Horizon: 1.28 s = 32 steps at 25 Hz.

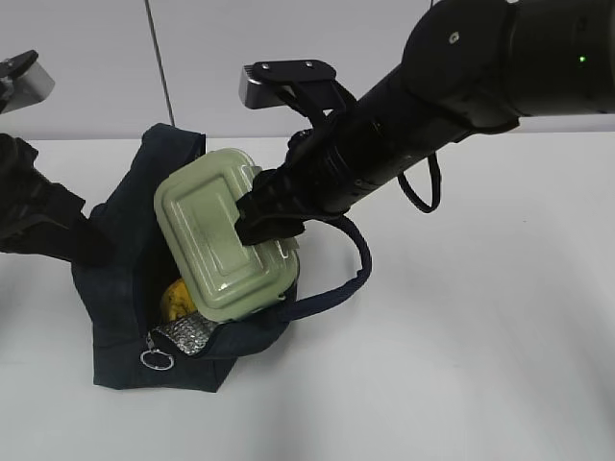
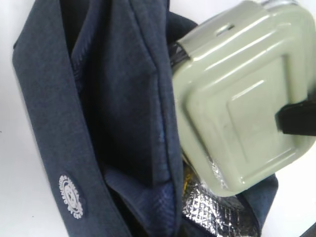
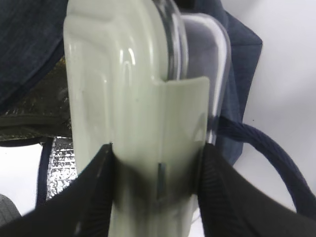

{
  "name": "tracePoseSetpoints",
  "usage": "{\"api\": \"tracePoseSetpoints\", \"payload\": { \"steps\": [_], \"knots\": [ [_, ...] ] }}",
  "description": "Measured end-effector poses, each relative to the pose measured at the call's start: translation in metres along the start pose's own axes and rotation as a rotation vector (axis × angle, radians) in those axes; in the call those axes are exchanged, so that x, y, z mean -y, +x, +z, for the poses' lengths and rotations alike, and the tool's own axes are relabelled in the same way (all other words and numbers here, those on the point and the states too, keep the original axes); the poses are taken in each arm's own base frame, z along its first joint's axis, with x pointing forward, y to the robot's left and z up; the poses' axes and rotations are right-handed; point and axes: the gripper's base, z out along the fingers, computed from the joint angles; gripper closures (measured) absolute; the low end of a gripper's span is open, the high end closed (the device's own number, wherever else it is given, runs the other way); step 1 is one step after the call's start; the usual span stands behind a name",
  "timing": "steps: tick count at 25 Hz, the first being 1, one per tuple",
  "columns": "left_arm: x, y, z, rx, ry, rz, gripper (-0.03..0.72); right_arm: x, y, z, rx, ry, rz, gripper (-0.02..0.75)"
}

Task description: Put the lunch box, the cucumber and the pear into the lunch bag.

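My right gripper (image 1: 271, 219) is shut on the lunch box (image 1: 223, 235), clear-bodied with a sage-green lid, and holds it tilted over the open mouth of the navy lunch bag (image 1: 120, 288). In the right wrist view the fingers (image 3: 96, 197) clamp the box (image 3: 133, 98) by lid and base. The yellow pear (image 1: 176, 300) lies inside the bag, partly under the box. The cucumber is hidden. My left gripper (image 1: 91, 248) is at the bag's left wall, which is drawn up to it. Its fingers do not show in the left wrist view, which shows the bag (image 2: 113, 98) and the box (image 2: 237, 98).
The bag's silver lining (image 1: 187, 334) and metal ring pull (image 1: 156, 360) lie at its front. The padded handle (image 1: 354, 274) loops out to the right under my right arm. White table (image 1: 461, 365) surrounds the bag.
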Motion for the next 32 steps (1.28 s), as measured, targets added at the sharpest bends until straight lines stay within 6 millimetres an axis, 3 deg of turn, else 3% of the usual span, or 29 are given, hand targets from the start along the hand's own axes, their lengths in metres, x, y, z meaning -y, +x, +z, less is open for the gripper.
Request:
{"api": "tracePoseSetpoints", "payload": {
  "steps": [5, 10, 18, 22, 29, 32],
  "knots": [
    [0.0, 0.0, 0.0, 0.0, 0.0, 0.001, 0.687, 0.004, -0.003, 0.002, -0.057, 0.063, 0.024, 0.402],
    [0.001, 0.0, 0.0, -0.001, 0.004, -0.001, 0.687, -0.001, -0.019, 0.01, -0.1, 0.074, -0.005, 0.403],
    [0.001, 0.0, 0.0, -0.004, 0.006, -0.001, 0.687, -0.022, -0.053, 0.039, -0.151, 0.07, -0.064, 0.405],
    [0.0, 0.001, 0.0, -0.009, -0.003, 0.006, 0.687, -0.042, -0.066, 0.05, -0.161, 0.066, -0.121, 0.405],
    [0.0, 0.001, 0.0, -0.016, -0.006, 0.012, 0.687, -0.068, -0.073, 0.061, -0.193, 0.073, -0.186, 0.396],
    [0.0, 0.002, 0.0, -0.017, -0.006, 0.012, 0.687, -0.069, -0.074, 0.062, -0.193, 0.062, -0.173, 0.337]
  ]
}}
